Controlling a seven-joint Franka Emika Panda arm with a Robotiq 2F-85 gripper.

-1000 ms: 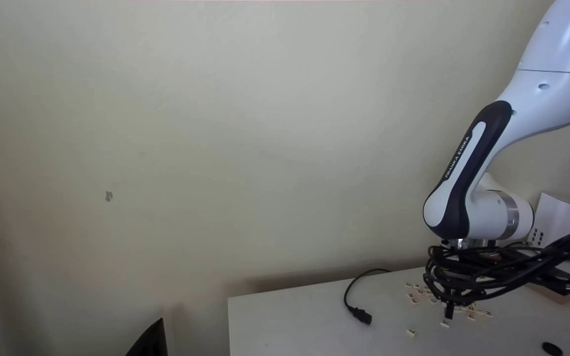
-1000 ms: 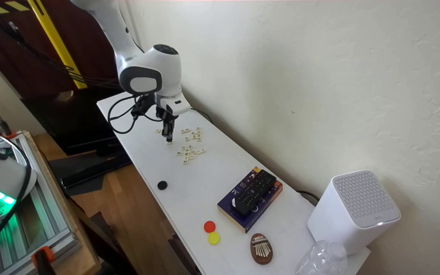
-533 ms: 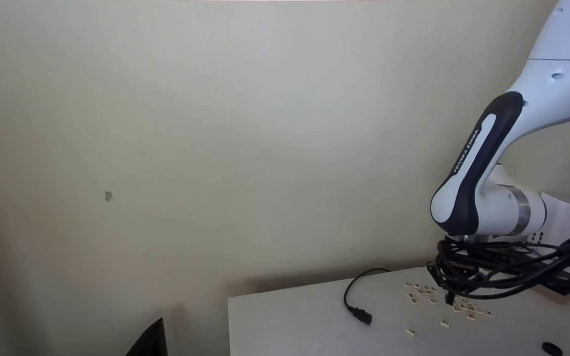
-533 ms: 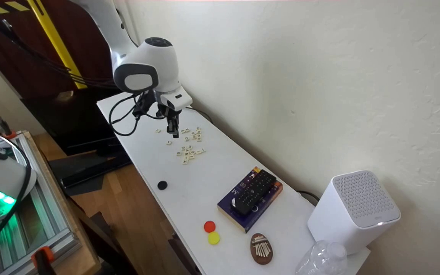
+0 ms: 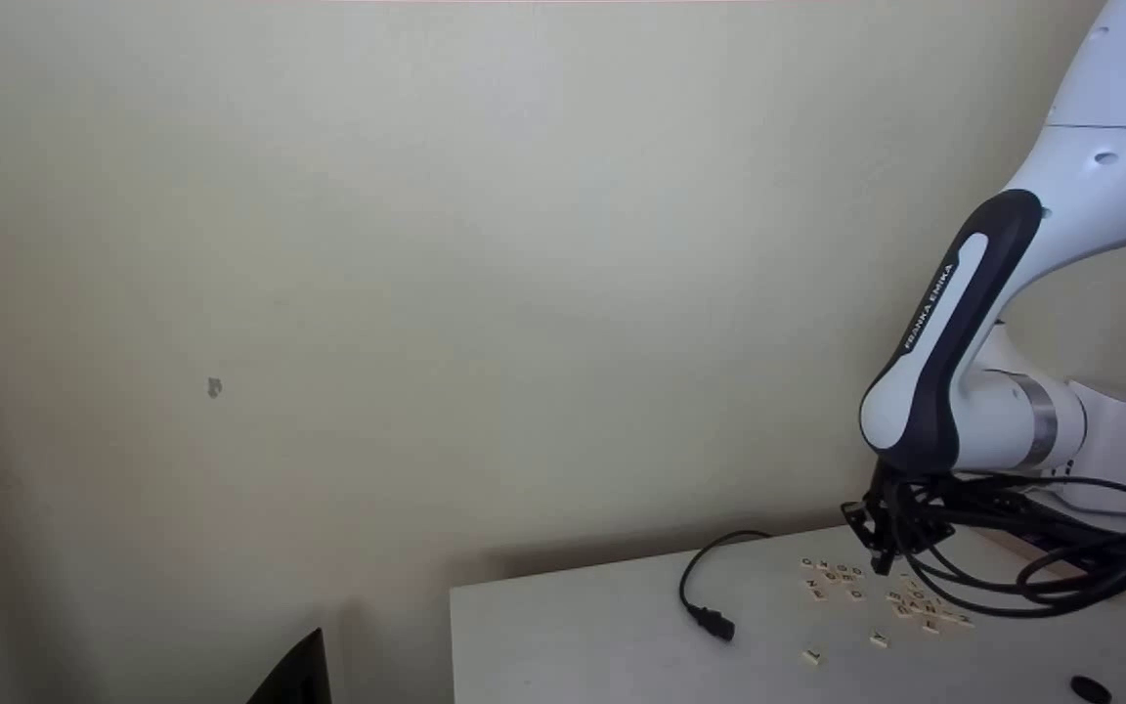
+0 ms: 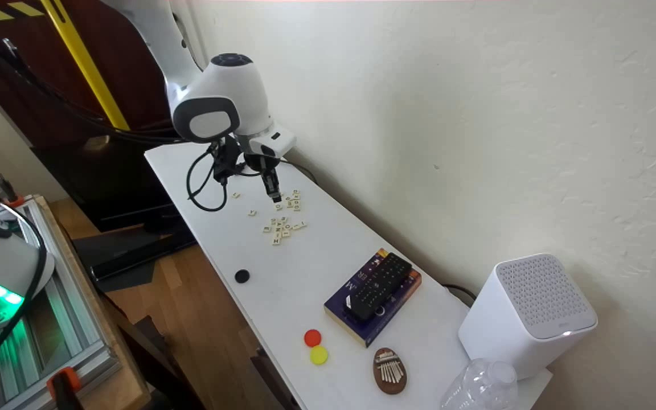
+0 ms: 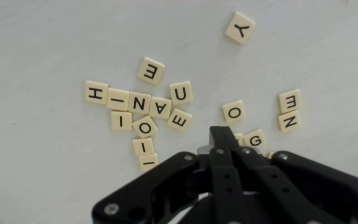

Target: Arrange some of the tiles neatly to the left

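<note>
Pale beige letter tiles lie flat on the white table in both exterior views. In the wrist view a row begins with an H tile [image 7: 96, 92], and more tiles adjoin it, an I tile [image 7: 121, 120] among them. Apart from the rest sit a Y tile [image 7: 240, 28], an O tile [image 7: 234, 112] and a touching E tile [image 7: 289, 101] and N tile [image 7: 289, 121]. My gripper [image 7: 224, 137] is shut with nothing between its fingertips. It hangs above the table, partly covering tiles beside the G tile [image 7: 254, 140]. An exterior view also shows the gripper [image 6: 276, 198] over that group.
A black cable [image 5: 710, 620] lies on the table by the wall. Along the table are a black disc [image 6: 242, 276], a book [image 6: 339, 307] with a remote [image 6: 379, 285] on it, red [image 6: 312, 337] and yellow discs [image 6: 319, 355], a thumb piano [image 6: 389, 371] and a white box [image 6: 524, 319].
My gripper has risen from beside a lone tile and shifted toward the wall, over the tile group there. The visible tiles have stayed in place. The gripper has remained shut.
</note>
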